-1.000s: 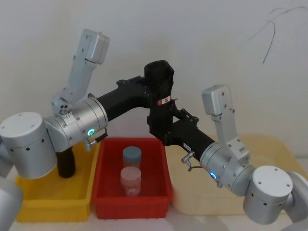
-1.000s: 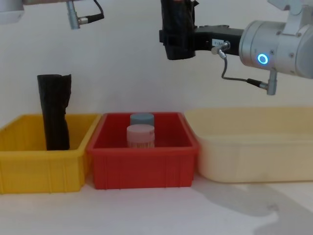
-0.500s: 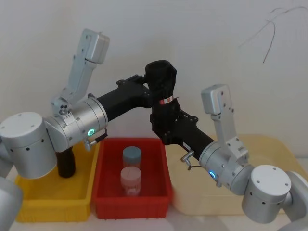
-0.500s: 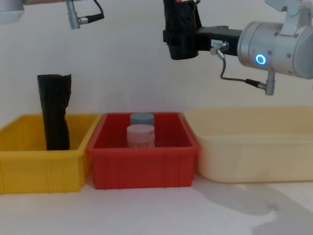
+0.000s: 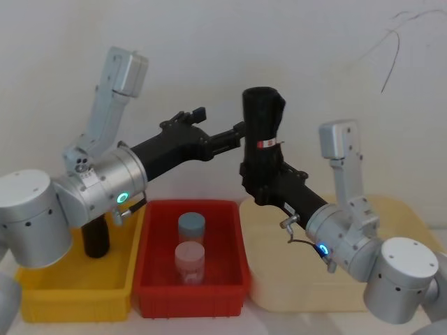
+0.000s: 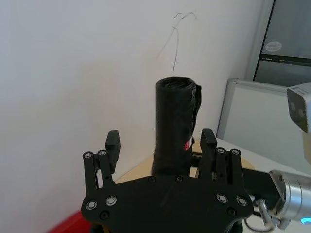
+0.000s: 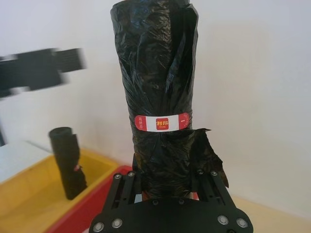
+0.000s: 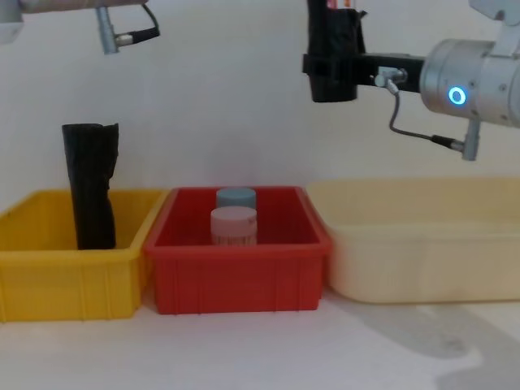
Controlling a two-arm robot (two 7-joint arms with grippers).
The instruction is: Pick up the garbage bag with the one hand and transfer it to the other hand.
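Right claw point(image 5: 260, 187) is clamped on the bottom end of the garbage bag point(image 5: 262, 129). The roll stands upright out of the top of that claw, long axis vertical, label band just above the fingers. Left claw point(image 5: 219, 121) is spread wide and holding nothing. The bag's upper half sits straight ahead of its gap, just past the fingertips. Looks like the right arm alone carries it, so the left can back straight off.
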